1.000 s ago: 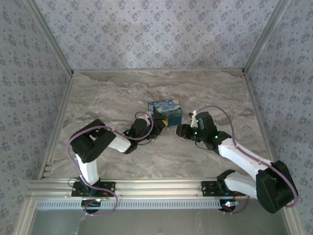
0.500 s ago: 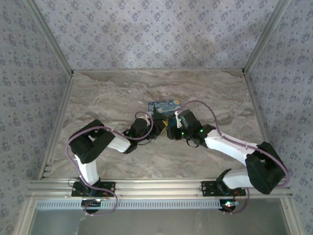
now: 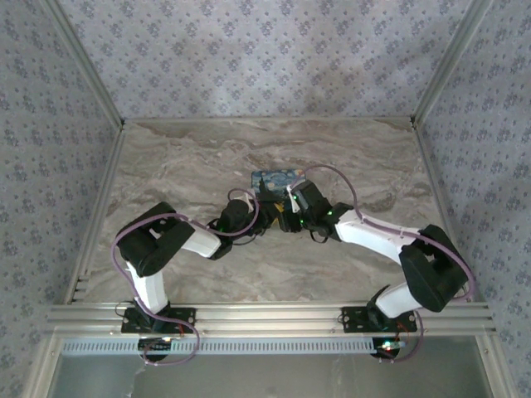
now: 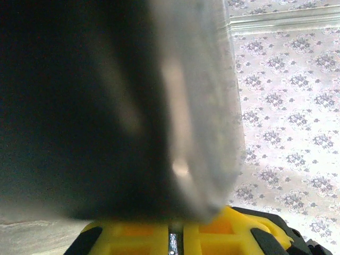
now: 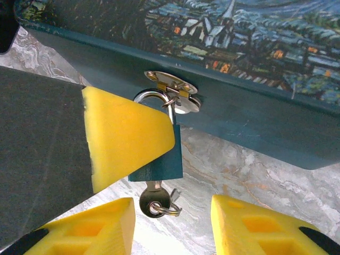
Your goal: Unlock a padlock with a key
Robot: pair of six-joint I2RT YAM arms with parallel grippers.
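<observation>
Metalwork comes first past my right fingertips: a silver hasp (image 5: pixel 172 94) on the near wall of a blue starry-night box (image 5: pixel 255 32), which spans the whole width beyond the fingers. The padlock (image 5: pixel 162 162) hangs from that hasp by its thin shackle, its small teal body straight ahead of the gap between my right fingers. The key (image 5: pixel 153 199) sits in its underside with a small ring through the head, just beyond the fingertips and over the marble table (image 5: pixel 255 175). The obstacle is the other arm: a yellow finger (image 5: pixel 125 138) of the left gripper (image 3: pixel 267 209) reaches in from the left of my right fingers and lies across the padlock's upper left face, clamped on it, covering part of the shackle. The right gripper (image 5: pixel 172 215) has its two yellow fingers (image 5: pixel 249 228) spread wide, one on each side of the key and touching nothing. On the left wrist camera a blurred dark and grey mass sits right above the fingers and hides their tips, so that view does not show whether the left jaws are clamped or apart. From above, both grippers meet just in front of the box.
</observation>
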